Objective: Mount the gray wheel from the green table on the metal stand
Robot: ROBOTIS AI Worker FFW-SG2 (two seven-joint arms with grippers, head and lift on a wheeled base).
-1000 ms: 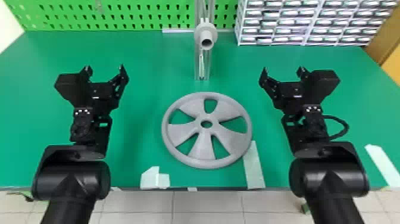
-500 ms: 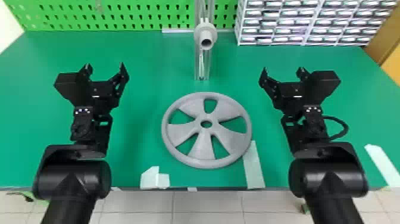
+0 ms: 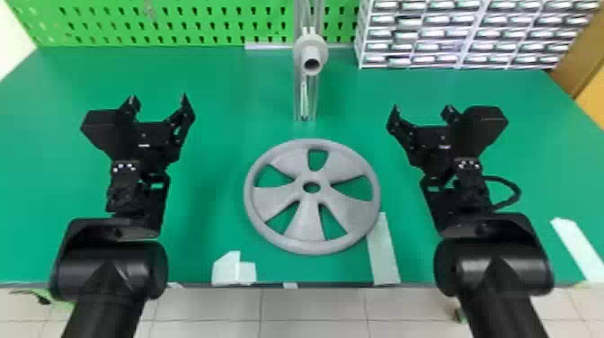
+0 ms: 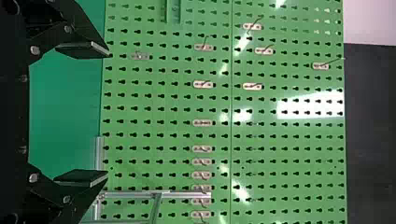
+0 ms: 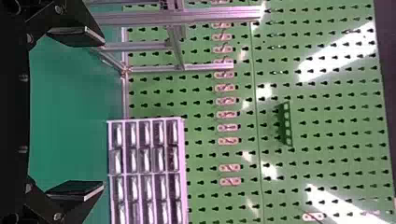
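Observation:
The gray wheel point(image 3: 308, 224) lies flat on the green table point(image 3: 215, 157), in the middle near its front edge. Behind it rises the metal stand point(image 3: 298, 96), with a gray round hub point(image 3: 311, 51) facing forward. Left of the wheel, my left gripper point(image 3: 158, 101) is open with nothing between its fingers. My right gripper point(image 3: 422, 110) stands open and empty to the wheel's right. In the left wrist view the left gripper point(image 4: 108, 113) has its fingers wide apart. The right wrist view has the right gripper point(image 5: 103, 113) spread too, near the metal stand point(image 5: 187, 16).
A green pegboard point(image 3: 179, 22) runs along the table's back. White drawer racks point(image 3: 458, 36) stand at the back right. Pale tape pieces point(image 3: 383, 251) are stuck near the front edge, and another strip point(image 3: 577, 247) lies at the right.

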